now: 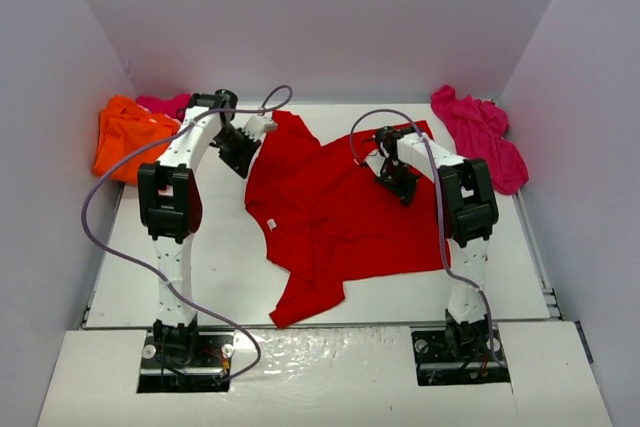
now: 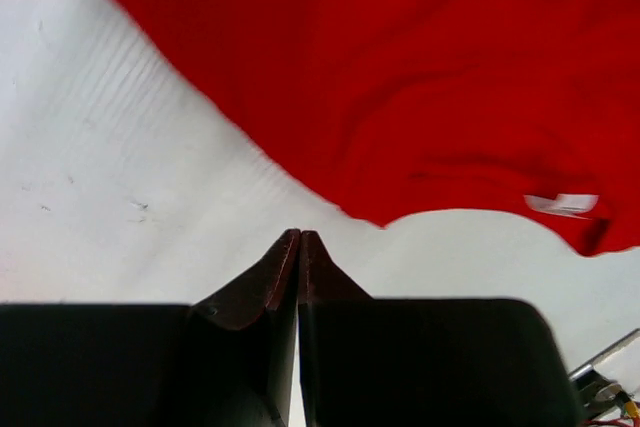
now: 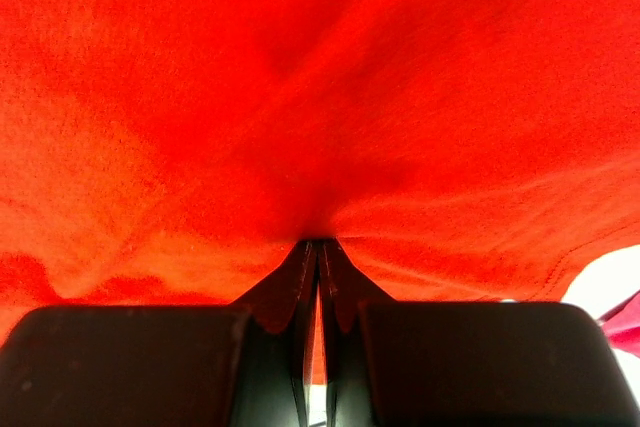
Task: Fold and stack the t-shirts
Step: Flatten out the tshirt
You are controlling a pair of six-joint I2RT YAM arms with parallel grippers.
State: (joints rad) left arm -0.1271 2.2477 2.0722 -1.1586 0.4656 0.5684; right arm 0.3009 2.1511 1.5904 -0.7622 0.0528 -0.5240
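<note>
The top camera hangs above and behind the arm bases, looking down and forward over the whole white table [image 1: 230,277]. The left wrist camera looks past the left gripper [image 2: 300,237], low over the table, at an edge of the red t-shirt [image 2: 400,67]. The right wrist camera, behind the right gripper [image 3: 320,245], sits so close that the same shirt, common to all three views, fills its picture.

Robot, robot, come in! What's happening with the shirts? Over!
Left fingers shut, empty, beside the red t-shirt. Right fingers shut, resting on it. Red one rumpled, unfolded. Orange t-shirt, pink t-shirt heaped at far corners, clear.
</note>
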